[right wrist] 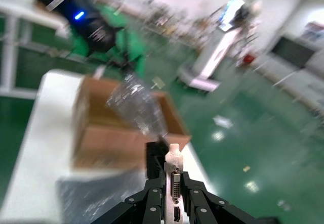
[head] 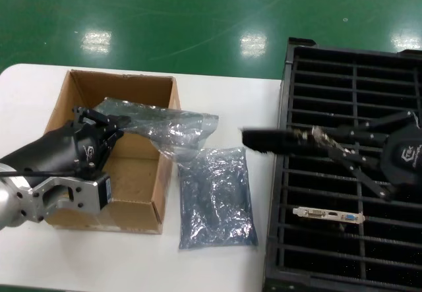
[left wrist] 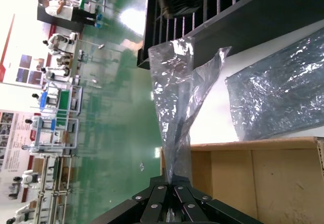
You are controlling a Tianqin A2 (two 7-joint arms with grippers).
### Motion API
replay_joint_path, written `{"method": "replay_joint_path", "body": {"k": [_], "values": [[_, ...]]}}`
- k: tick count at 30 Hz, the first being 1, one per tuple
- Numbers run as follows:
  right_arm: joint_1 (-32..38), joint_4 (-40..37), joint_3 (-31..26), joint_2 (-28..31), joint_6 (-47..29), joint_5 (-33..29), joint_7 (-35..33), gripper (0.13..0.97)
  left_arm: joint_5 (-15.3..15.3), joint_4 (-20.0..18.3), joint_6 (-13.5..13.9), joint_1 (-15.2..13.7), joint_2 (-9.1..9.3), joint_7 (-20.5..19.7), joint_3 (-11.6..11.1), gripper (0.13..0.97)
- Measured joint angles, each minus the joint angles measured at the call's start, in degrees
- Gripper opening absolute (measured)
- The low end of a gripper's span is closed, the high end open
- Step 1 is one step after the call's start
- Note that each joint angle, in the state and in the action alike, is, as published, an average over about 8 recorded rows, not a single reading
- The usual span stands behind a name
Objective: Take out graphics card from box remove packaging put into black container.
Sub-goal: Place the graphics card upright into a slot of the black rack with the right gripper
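I see a white table [head: 217, 265] carrying the cardboard box [head: 142, 173] under my left gripper [head: 109, 126], a flat antistatic bag [head: 216, 196] just beside the box, and the black container [head: 343, 173] beneath my right gripper [head: 316, 140].

Box [head: 142, 173]: plain brown corrugated cardboard, no print. Table [head: 217, 265]: white. Floor [head: 198, 22]: glossy green, white light glare. Black container [head: 343, 107]: black, ribbed grid of slots. Packaging [head: 158, 124] in left hand [head: 109, 130]: clear grey, shiny, crinkled. Second bag [head: 216, 196] on table: grey-blue, crinkled sheen. Graphics card [head: 283, 140] in right hand [head: 330, 148]: dark board, silver bracket. Twin card [head: 328, 215] in container: silver bracket, white and blue ports. Both hands black.
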Motion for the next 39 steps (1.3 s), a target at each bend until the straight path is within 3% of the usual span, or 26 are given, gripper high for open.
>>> {"method": "replay_joint_path", "body": {"k": [9, 28, 39], "values": [[9.37, 0.97, -5.47, 4.12, -8.41, -8.69, 10.86, 0.187, 0.0, 0.0, 0.0, 0.0, 0.0, 0.0, 0.0, 0.14], [13.18, 0.67, -7.15, 3.04, -10.25, -10.49, 13.69, 0.187, 0.0, 0.0, 0.0, 0.0, 0.0, 0.0, 0.0, 0.14], [27.08, -4.27, -15.45, -0.07, -24.65, -15.19, 24.91, 0.187, 0.0, 0.0, 0.0, 0.0, 0.0, 0.0, 0.0, 0.14]]}}
